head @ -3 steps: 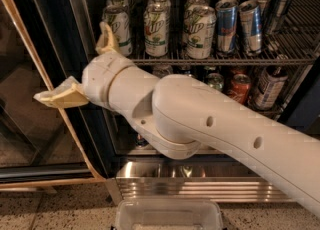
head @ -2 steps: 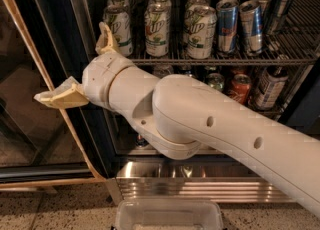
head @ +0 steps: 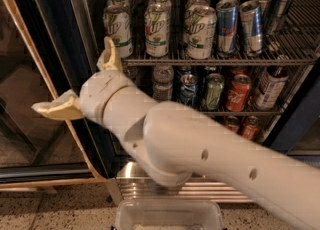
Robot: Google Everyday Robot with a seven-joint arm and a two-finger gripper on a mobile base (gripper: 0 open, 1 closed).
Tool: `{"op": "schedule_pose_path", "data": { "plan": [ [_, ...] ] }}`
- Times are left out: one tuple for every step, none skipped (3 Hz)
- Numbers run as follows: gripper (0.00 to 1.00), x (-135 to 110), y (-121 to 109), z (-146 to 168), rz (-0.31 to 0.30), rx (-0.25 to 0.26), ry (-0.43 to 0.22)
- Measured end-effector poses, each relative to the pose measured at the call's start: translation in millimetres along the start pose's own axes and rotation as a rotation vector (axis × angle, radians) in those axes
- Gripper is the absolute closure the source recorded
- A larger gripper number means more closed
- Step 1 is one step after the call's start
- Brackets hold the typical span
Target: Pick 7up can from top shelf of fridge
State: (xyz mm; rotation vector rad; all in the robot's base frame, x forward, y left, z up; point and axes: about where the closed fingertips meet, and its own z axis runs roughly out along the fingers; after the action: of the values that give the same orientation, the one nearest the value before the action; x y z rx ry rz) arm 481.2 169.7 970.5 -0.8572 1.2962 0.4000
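Observation:
Several 7up cans stand in rows on the top shelf (head: 220,62) of the fridge (head: 75,34). The nearest ones are a left can (head: 118,30), a middle can (head: 157,30) and a right can (head: 200,33). My gripper (head: 82,81) is open and empty. It hangs in front of the fridge's left frame, below and left of the left 7up can. One finger (head: 110,55) points up beside the shelf's front rail. The other finger (head: 54,109) points left.
Blue-and-silver Red Bull cans (head: 227,26) stand right of the 7up cans. The lower shelf holds a green can (head: 213,91), a red Coke can (head: 237,92) and others. The open glass door (head: 30,84) is at left. A clear plastic bin (head: 170,216) sits below, in front of the ribbed steel base (head: 131,174).
My gripper and arm have dropped slightly. The cans have not moved.

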Motion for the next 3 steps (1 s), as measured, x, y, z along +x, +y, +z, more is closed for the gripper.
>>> {"op": "schedule_pose_path", "data": {
  "plan": [
    [0.00, 8, 35, -26, 0.052, 0.051, -0.023],
    [0.00, 11, 80, -44, 0.062, 0.069, -0.100],
    [0.00, 19, 73, -50, 0.034, 0.132, -0.095]
  ]
}}
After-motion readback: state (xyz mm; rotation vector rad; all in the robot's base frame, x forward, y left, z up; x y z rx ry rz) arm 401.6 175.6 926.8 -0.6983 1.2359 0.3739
